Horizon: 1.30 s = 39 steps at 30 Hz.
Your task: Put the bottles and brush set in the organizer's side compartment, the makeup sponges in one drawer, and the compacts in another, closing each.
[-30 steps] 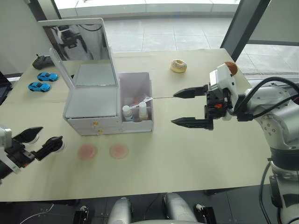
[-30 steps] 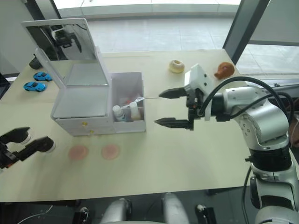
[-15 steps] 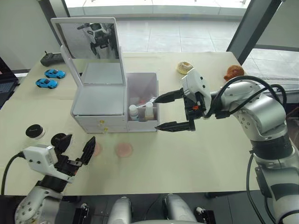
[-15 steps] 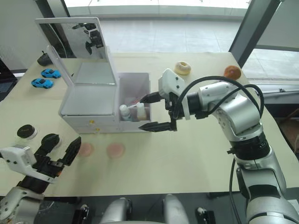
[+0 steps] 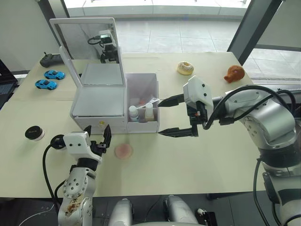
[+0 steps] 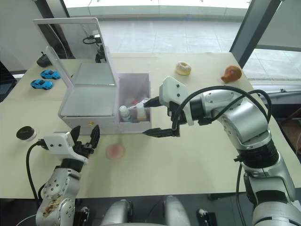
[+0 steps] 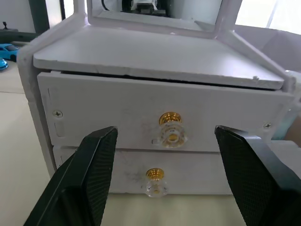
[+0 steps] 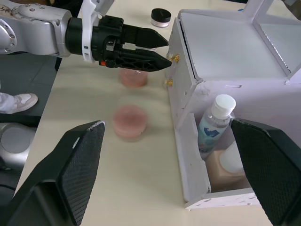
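On the table (image 5: 197,160), largest first: white organizer (image 5: 101,101), mirror lid up, both drawers shut; its side compartment (image 5: 141,106) holds two bottles (image 8: 212,123), label print unreadable. Right gripper (image 5: 171,116): jaws wide apart, empty, just beside that compartment. Left gripper (image 7: 167,172): jaws wide apart, empty, facing the drawer knobs (image 7: 170,128). Pink makeup sponge (image 5: 123,150) near the drawers. Black compact (image 5: 33,133) lies well apart

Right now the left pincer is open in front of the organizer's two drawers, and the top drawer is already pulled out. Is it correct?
Not quite: the left wrist view shows the top drawer closed, flush with the organizer. The left pincer is indeed open before both drawers.
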Each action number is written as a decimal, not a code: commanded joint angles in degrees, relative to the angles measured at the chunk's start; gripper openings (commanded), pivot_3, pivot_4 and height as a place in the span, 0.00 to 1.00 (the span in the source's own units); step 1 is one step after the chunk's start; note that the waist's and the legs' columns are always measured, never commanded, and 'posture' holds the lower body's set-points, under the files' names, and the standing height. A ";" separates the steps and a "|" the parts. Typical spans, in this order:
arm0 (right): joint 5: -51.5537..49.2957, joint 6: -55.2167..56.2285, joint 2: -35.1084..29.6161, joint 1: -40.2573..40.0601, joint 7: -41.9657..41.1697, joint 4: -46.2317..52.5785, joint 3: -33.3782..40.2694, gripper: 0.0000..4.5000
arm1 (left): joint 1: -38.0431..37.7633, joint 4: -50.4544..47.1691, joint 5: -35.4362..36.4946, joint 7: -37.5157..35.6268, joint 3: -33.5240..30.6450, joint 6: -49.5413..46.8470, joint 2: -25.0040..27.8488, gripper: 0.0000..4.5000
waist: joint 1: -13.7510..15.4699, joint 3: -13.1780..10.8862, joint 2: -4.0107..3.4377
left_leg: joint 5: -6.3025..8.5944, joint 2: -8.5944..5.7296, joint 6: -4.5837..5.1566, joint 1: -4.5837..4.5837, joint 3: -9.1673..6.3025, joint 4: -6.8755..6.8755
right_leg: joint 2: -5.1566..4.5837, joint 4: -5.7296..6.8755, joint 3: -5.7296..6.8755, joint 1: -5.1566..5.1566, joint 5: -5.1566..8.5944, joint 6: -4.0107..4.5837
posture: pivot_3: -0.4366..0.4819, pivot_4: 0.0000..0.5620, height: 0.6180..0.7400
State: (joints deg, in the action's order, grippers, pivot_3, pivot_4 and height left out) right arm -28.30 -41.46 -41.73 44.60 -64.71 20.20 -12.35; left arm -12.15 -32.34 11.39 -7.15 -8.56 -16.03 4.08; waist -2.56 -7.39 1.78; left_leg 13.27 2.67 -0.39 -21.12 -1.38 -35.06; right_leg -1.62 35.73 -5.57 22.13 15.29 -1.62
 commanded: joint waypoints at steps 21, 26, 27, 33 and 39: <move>0.31 -0.85 -0.11 -0.98 5.09 1.65 1.99 1.00 | -4.61 -1.85 -4.88 0.34 3.56 11.56 1.16 0.12 | -0.06 0.00 0.00 | 0.00 0.03 0.00 0.00 0.00 0.01 | 0.02 0.01 0.00 0.01 0.00 -0.01 | 0.48 0.27 1.00; 0.73 -0.84 0.82 -1.11 6.13 1.07 1.74 1.00 | -12.17 -7.05 -2.75 -1.05 2.84 12.57 1.35 0.12 | -0.06 -0.01 0.01 | 0.00 0.05 0.00 -0.01 0.01 0.01 | 0.02 0.00 0.00 0.03 0.01 -0.01 | 0.48 0.27 1.00; 0.80 -0.80 0.93 -1.35 6.25 1.17 1.67 1.00 | -14.31 -8.04 -2.05 -1.40 2.66 12.89 1.03 0.12 | -0.36 -0.01 0.04 | 0.00 0.06 0.00 -0.01 0.02 0.01 | 0.03 0.00 0.00 0.05 0.01 -0.02 | 0.48 0.27 1.00; 0.83 -1.51 1.45 -1.76 7.06 1.45 1.56 1.00 | -20.48 -10.85 0.49 -3.07 3.27 13.43 0.69 0.12 | -2.54 0.08 -0.12 | 0.28 0.11 0.37 -0.09 0.33 0.26 | 0.05 -0.60 -0.40 -0.08 -0.01 -0.04 | 0.48 0.27 1.00; 1.22 -1.47 1.72 -1.43 6.84 0.79 1.15 1.00 | -21.80 -11.53 1.91 -4.15 4.19 12.67 1.46 0.12 | -2.69 0.21 -0.44 | 0.58 0.04 0.87 0.01 0.40 0.21 | 0.06 -0.66 -0.58 -0.02 -0.06 -0.11 | 0.48 0.27 1.00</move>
State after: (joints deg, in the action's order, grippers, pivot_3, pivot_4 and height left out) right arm -27.15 -43.12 -39.81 42.08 -57.89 20.44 -12.08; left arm -32.98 -40.29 12.29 -10.17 -5.42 -4.96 5.34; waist -5.26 -7.18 1.35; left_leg 13.86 2.71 0.49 -21.12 -0.94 -34.85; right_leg -1.56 35.08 -6.20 22.10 15.23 -1.73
